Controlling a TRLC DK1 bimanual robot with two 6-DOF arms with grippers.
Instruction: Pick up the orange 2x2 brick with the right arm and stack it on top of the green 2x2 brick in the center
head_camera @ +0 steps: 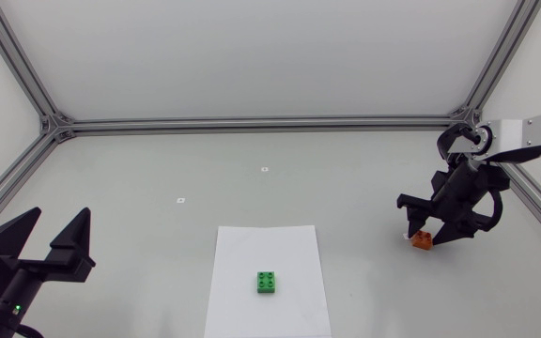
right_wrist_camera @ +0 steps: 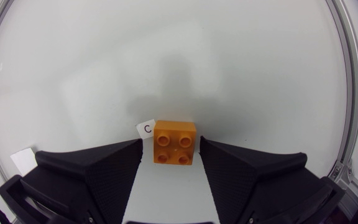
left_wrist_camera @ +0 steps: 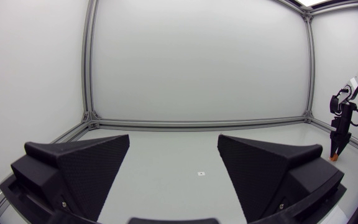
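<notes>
So, head view first: our right end effector [head_camera: 427,235] is down at the counter [head_camera: 252,160], with the orange brick [head_camera: 423,241] sitting between its fingers. The green brick [head_camera: 268,282] lies well apart from it, toward the middle, on a white sheet [head_camera: 242,253]. Our left end effector [head_camera: 59,239] sits far off on the other side, fingers spread wide, nothing in it.

Left wrist view: same story, wide and empty. The right end effector shows up tiny, far ahead of it, pointing down at the orange brick. It's too small to judge more.

Right wrist view: the fingers stand apart on either side of the orange brick, which is studs up. A sliver of counter shows beside one finger, so it's not clamped. A small white tag [right_wrist_camera: 145,128] lies just ahead of one fingertip, beside the brick.

We reckon this is the grasp step. The next move calls for closing squarely on the two side faces, then lifting straight up before heading to the green brick.
</notes>
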